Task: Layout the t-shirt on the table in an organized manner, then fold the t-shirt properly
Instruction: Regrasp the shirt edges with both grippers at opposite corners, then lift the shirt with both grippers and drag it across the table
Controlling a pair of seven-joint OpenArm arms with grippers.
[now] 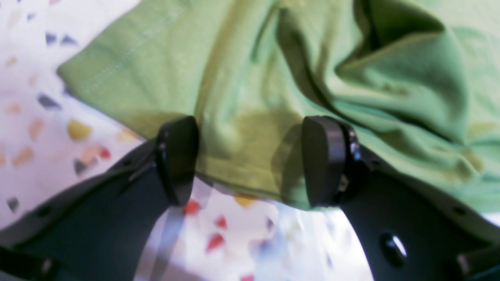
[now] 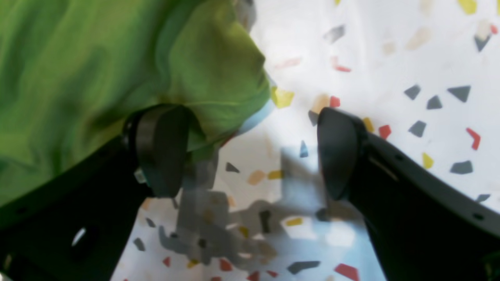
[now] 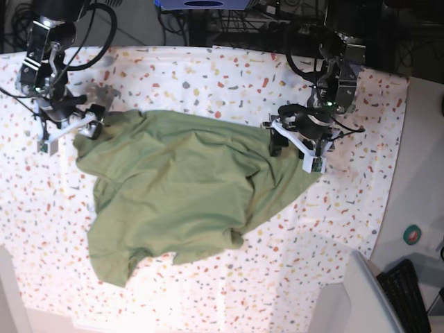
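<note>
T-shirt looks limp, light and rumpled on the table — I'd pinch hem corners; left gripper and right gripper both gape, holding nothing.

One t-shirt; two pincers

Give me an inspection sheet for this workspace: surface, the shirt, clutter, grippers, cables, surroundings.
Surface: table under a white speckled cloth.
Job's things: t-shirt green, spread but wrinkled, unfolded.
Clutter: nothing seen.
Grippers: left gripper open, jaws astride the shirt's edge; right gripper open, one finger against the shirt.
Cables: black cables on the arms and behind the table.
Surroundings: keyboard at the near corner.
</note>
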